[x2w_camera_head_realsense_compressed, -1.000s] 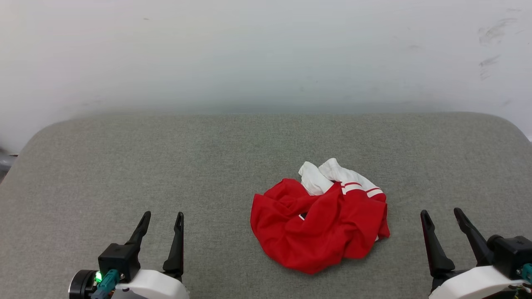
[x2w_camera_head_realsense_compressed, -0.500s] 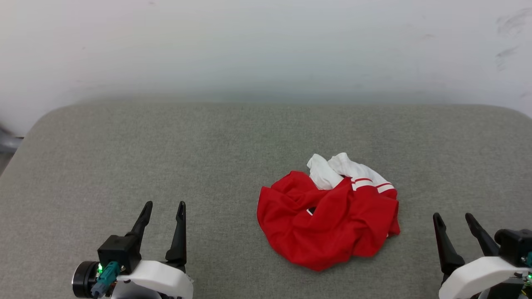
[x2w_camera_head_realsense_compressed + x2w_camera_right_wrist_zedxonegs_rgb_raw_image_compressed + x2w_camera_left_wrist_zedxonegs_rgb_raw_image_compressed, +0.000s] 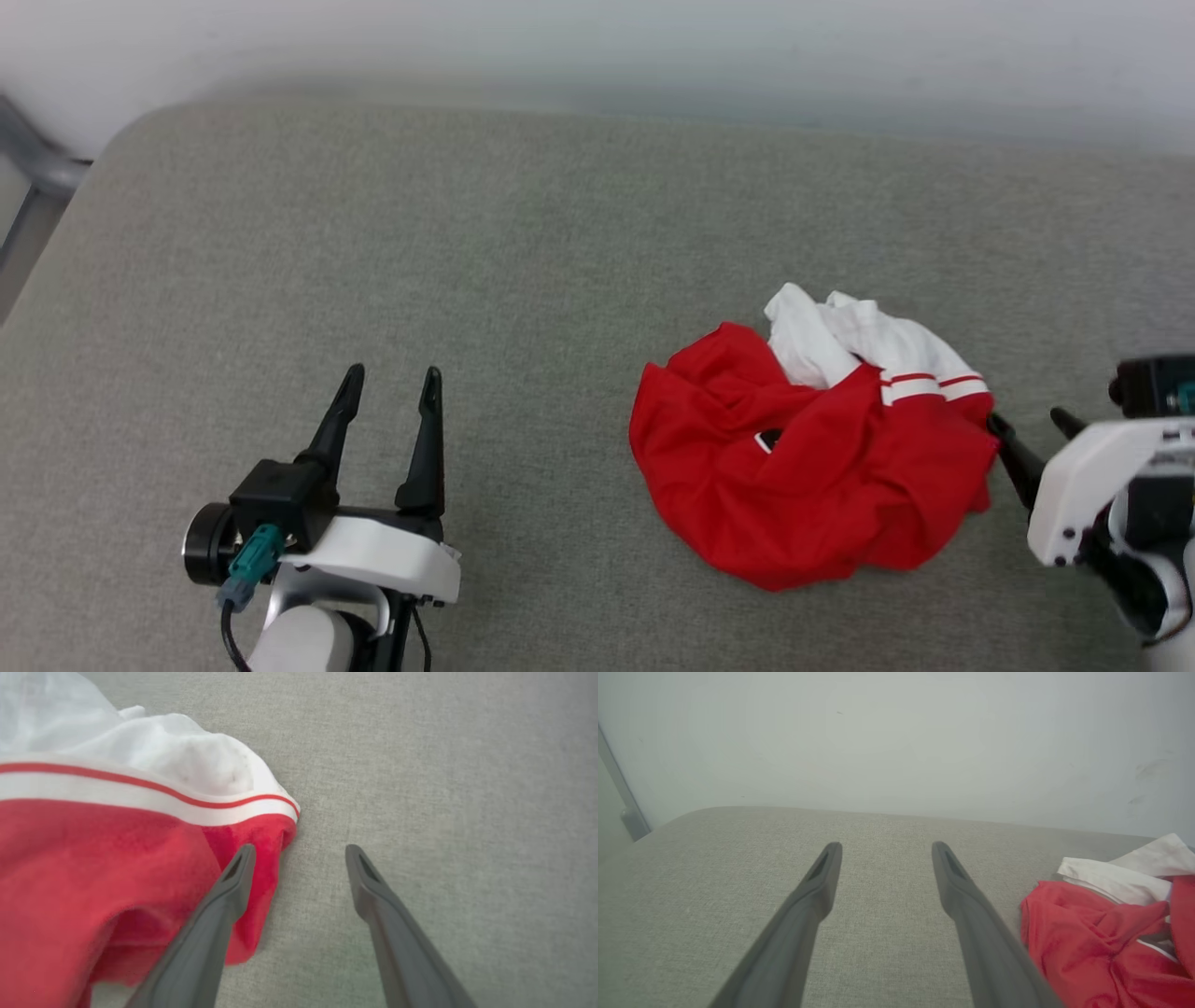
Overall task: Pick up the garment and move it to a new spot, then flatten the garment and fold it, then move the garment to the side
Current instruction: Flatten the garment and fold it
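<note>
- As we look down from the head, the garment (image 3: 812,457), a crumpled red jersey of smooth knit with white sleeves and red-and-white striped trim, lies bunched in a rounded heap on the right half of a wide padded surface (image 3: 420,233). That surface is covered in grey-green woven cloth and has rounded corners. A small black patch edged in white shows in a fold near the heap's middle.
- From the same view, the left gripper (image 3: 393,371) sits at the lower left, well apart from the garment, its two long, dark, tapering fingers spread with nothing between them.
- The right gripper (image 3: 1027,417), ahead of a white plastic wrist shell, is at the garment's right edge with its fingers apart.
- A pale matte wall (image 3: 653,37) rises behind the padded surface, and a grey metal bar (image 3: 37,177) shows at the far left corner.
- Through the left wrist view, we see the matte dark fingers (image 3: 821,882) standing wide over bare woven cloth. The garment lies off to that view's right, red folds with white sleeve layers on top.
- Through the right wrist view, the fingers (image 3: 236,882) are parted and hold nothing. The one on that view's left overlaps the red edge below the striped white cuff, and we cannot tell whether it touches. The other is over bare cloth.
</note>
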Available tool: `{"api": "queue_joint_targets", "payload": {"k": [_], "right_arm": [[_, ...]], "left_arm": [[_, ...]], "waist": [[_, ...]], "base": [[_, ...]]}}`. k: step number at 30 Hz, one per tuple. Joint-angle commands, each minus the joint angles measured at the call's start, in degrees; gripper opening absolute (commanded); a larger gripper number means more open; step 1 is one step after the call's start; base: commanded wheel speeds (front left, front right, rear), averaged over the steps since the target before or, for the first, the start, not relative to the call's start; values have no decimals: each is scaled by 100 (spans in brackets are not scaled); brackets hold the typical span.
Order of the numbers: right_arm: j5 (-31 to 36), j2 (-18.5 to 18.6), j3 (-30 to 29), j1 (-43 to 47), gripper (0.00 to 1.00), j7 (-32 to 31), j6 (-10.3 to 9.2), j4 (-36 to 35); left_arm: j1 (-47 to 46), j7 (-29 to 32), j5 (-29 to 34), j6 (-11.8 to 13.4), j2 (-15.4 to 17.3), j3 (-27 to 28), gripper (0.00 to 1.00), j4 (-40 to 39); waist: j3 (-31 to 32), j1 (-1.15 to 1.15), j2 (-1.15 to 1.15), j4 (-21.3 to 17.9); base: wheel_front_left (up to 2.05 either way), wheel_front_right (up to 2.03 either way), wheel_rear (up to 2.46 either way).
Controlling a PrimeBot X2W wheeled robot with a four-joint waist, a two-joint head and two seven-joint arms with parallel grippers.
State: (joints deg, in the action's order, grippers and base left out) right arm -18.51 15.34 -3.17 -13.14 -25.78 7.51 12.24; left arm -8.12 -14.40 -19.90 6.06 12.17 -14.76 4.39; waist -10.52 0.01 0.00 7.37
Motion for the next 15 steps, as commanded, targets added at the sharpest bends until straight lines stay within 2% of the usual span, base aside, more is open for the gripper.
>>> {"api": "queue_joint_targets", "payload": {"k": [1,6,11,12,13,15], "right_arm": [[-88,108,136,-203,100,-131,-4,84],[-325,511,667,-845,100,-597,-4,453],[-527,686,1137,-993,100,-1034,-4,1117],[-592,653,1195,-949,93,-1166,-4,1278],[-661,630,1258,-891,45,-1273,-4,1414],[-792,596,1320,-835,0,-1401,-4,1593]], "left_arm": [[-111,-44,31,-28,-26,-12,100,35],[-330,-74,66,-105,-145,-37,100,138],[-457,-87,107,-184,-255,2,100,259],[-461,-88,118,-194,-277,17,100,267],[-463,-89,123,-194,-293,41,100,270],[-448,-90,161,-203,-306,105,100,265]], "waist": [[-223,-1,0,162],[-479,-1,0,290],[-626,-1,0,372],[-638,-1,0,379],[-647,-1,0,382],[-666,-1,0,361]], "base": [[0,0,0],[0,0,0],[0,0,0],[0,0,0],[0,0,0],[0,0,0]]}}
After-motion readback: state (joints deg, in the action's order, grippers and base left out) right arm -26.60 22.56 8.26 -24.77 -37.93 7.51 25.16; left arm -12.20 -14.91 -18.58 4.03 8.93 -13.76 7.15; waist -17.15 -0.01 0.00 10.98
